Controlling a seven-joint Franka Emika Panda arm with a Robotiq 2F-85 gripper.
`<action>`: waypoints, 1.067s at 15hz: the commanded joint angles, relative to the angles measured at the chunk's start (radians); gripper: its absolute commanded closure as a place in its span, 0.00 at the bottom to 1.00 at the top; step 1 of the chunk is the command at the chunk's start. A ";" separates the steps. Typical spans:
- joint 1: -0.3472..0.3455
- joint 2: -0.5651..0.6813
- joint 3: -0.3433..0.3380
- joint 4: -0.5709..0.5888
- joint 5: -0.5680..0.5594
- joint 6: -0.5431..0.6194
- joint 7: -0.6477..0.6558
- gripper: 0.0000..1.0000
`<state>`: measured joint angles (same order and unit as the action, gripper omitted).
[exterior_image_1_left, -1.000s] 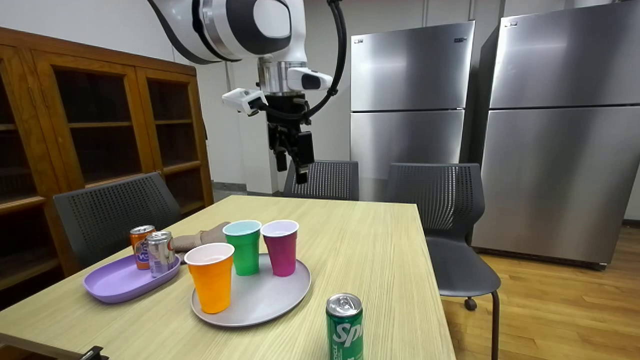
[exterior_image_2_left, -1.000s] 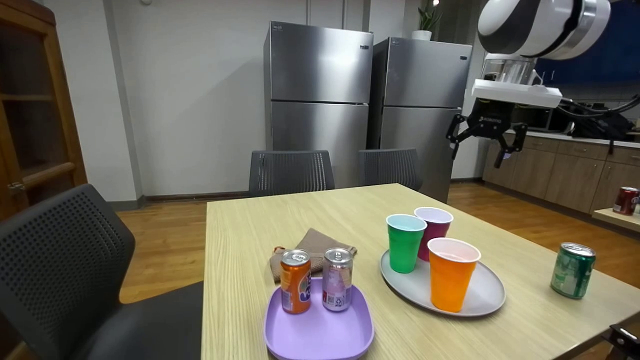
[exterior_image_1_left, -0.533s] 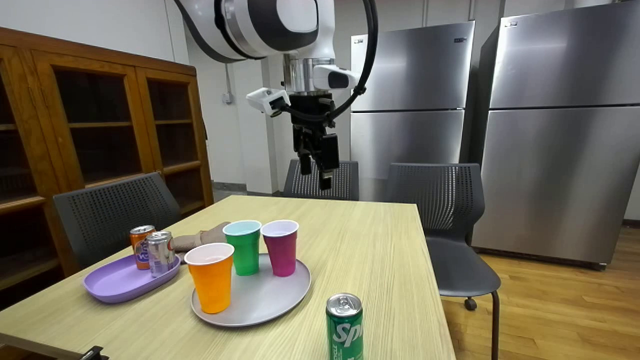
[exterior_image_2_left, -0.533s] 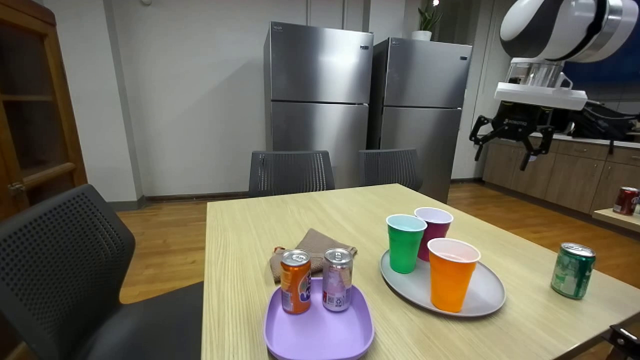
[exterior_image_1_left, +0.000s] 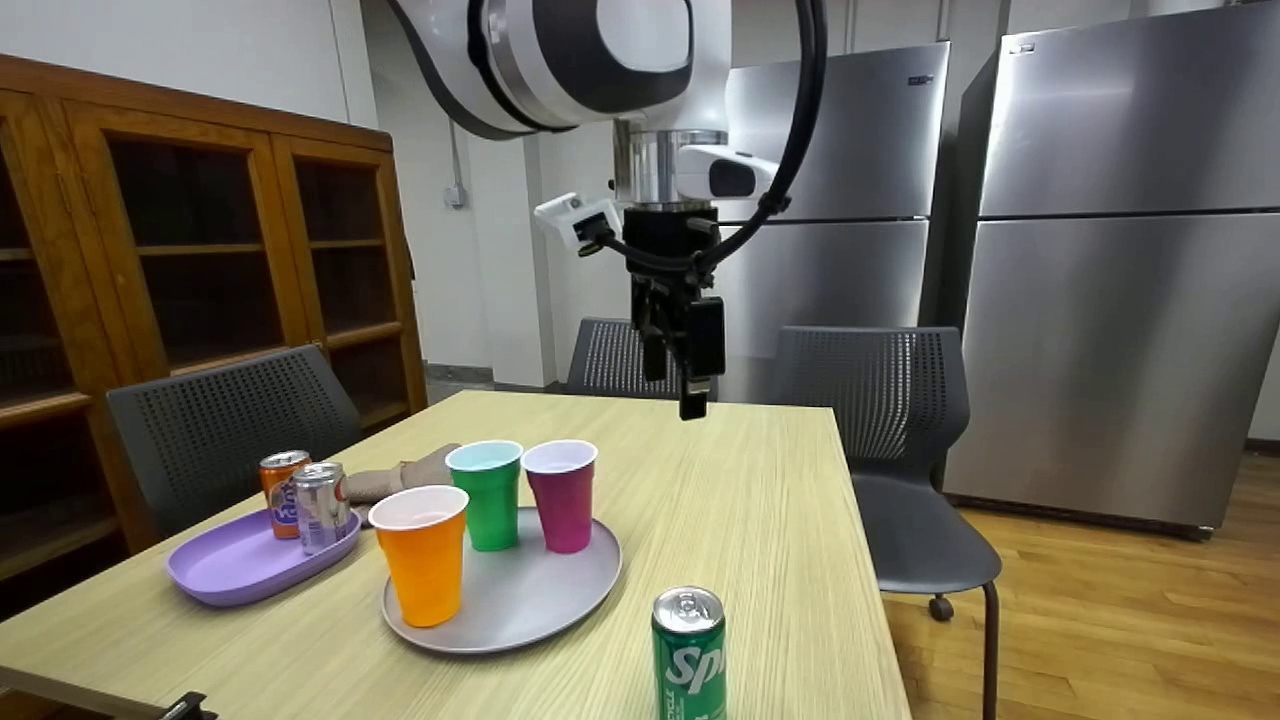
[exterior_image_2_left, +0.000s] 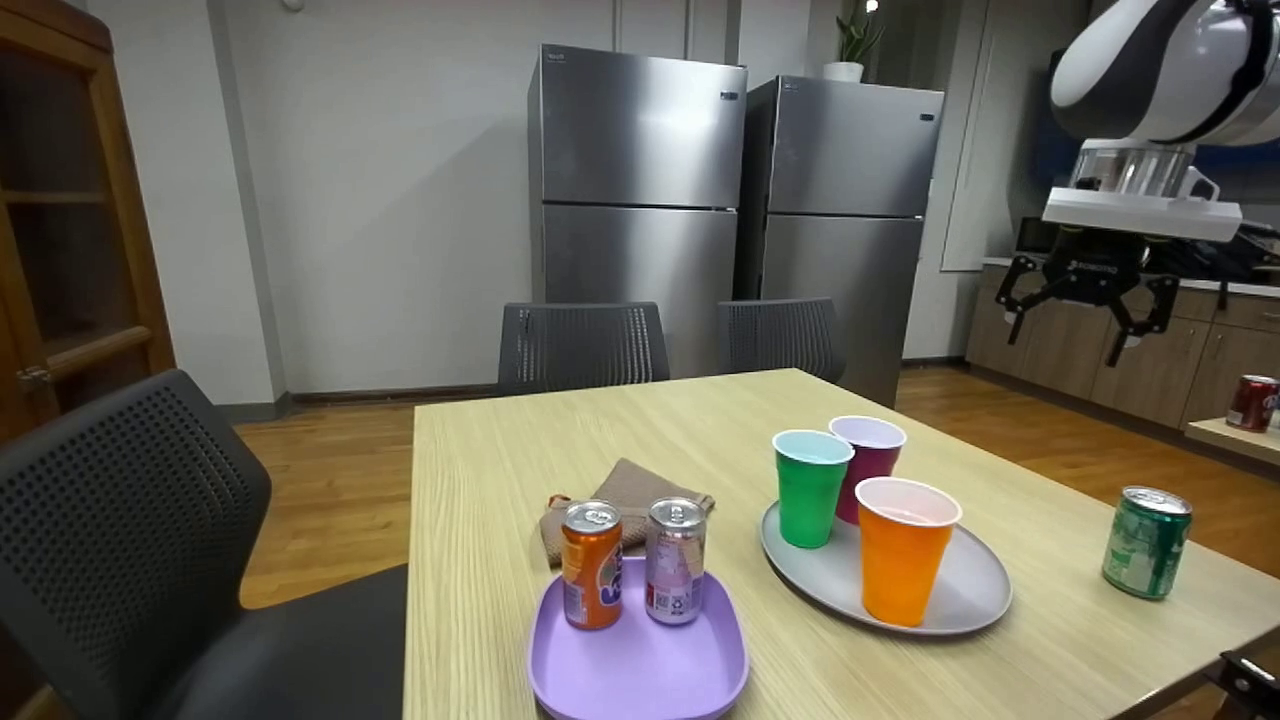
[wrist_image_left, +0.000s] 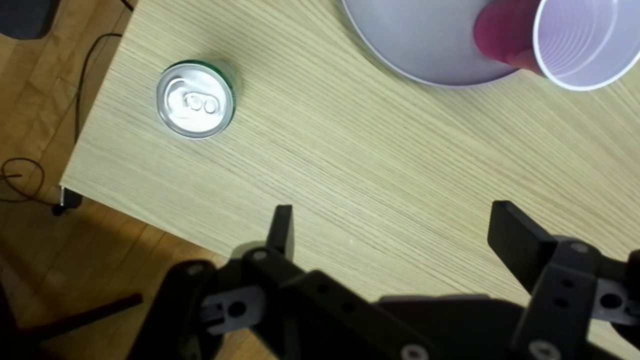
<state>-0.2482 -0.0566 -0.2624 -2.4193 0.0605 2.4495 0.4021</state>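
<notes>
Sprite can (exterior_image_1_left: 689, 655) stands upright on the table (exterior_image_1_left: 740, 480), apart from the plate (exterior_image_1_left: 520, 605) and across it from the tray (exterior_image_2_left: 640, 675). The gripper (wrist_image_left: 392, 214) hangs above the table, higher than the plate and off to its side, its fingers (wrist_image_left: 520, 242) spread wide apart (the table shows between them in the wrist view). On the plate stand the orange cup (exterior_image_2_left: 908, 555), green cup (exterior_image_2_left: 810, 495) and maroon cup (exterior_image_1_left: 562, 500), all upright. The tray holds the Fanta (exterior_image_2_left: 592, 570) and lilac can (exterior_image_2_left: 675, 565); a cloth (exterior_image_2_left: 627, 485) lies beside it, near the plate.

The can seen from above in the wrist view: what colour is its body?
Green; the can shows best in an exterior view.
</notes>
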 joint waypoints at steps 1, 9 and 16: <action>-0.029 0.000 -0.010 -0.022 -0.030 0.008 0.027 0.00; -0.056 0.011 -0.041 -0.076 -0.078 0.016 0.053 0.00; -0.067 0.083 -0.069 -0.123 -0.082 0.075 0.106 0.00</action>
<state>-0.2998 0.0012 -0.3264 -2.5174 0.0024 2.4851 0.4620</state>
